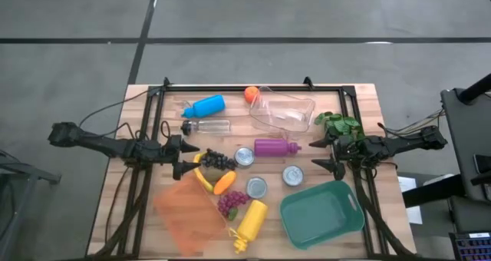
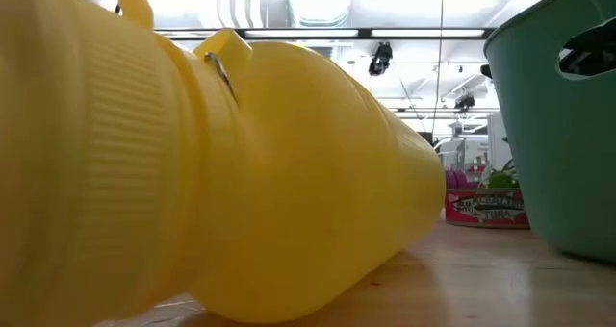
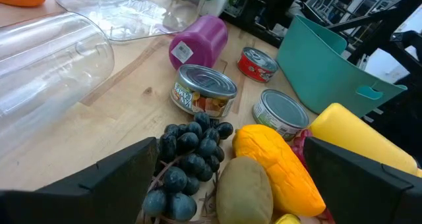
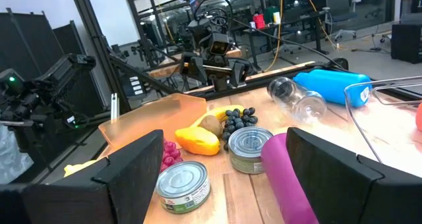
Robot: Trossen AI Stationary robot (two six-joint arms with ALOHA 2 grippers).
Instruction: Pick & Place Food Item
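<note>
Hazards, itemised from my position over the table.

Item: my left gripper (image 1: 182, 156), fingers spread wide with nothing between them, hanging just beside the cluster of dark purple grapes (image 1: 217, 161) at the table's middle. My right gripper (image 1: 328, 155) waits at the right side, fingers also apart and empty, near the leafy green plastic sprig (image 1: 340, 124).

Item: the food pile. Grapes touch the brownish oval potato-like piece (image 3: 244, 189) and the orange-yellow mango-shaped fruit (image 3: 277, 165); a yellow banana (image 1: 202, 177) lies against them. Risk: closing on the grapes drags a neighbour along, or the loose cluster slips from a shallow pinch.

Item: three labelled steel tins, the nearest (image 3: 205, 91) just beyond the grapes. Risk: a wide finger nudges it and it slides into the purple plastic bottle (image 1: 276, 147).

Item: teal plastic bin (image 1: 322, 213), probably the destination, well apart across the clutter. Risk: a low carry clips the tins or the yellow squeeze bottle (image 1: 252, 222).

Item: clear plastic bottle (image 1: 207, 127) beside my left wrist. Risk: it rolls if brushed.
</note>
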